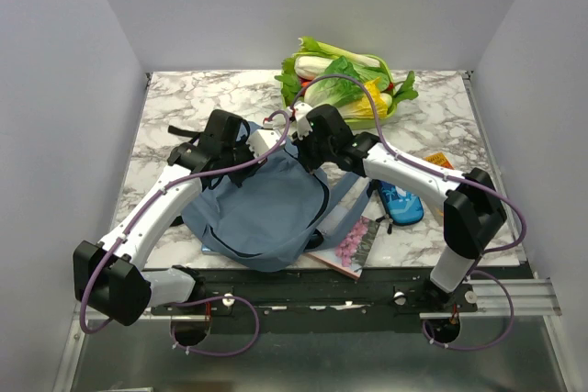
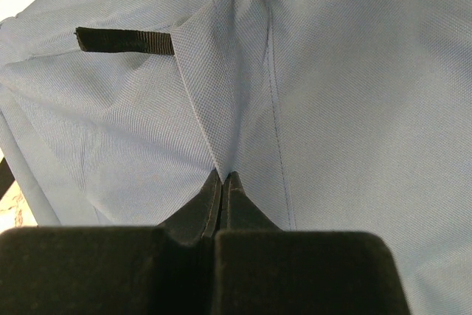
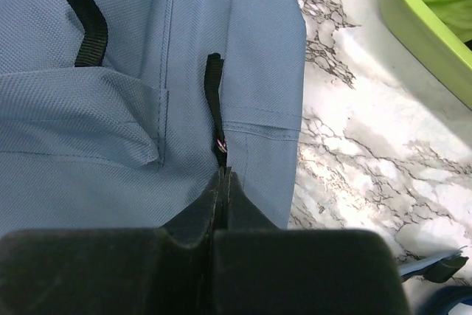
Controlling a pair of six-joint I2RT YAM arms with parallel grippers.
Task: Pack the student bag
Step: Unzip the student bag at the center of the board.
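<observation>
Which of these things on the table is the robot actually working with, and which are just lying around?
Part of the job: student bag, pinched by the left pincer and the right pincer; probably the book and pencil case, to go in.
Just lying about: green basket, leafy vegetables.

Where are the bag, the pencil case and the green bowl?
bag (image 1: 266,210), top view, middle of its fabric.
pencil case (image 1: 402,206), top view, its blue middle.
green bowl (image 3: 420,27), right wrist view, its outer wall.
</observation>
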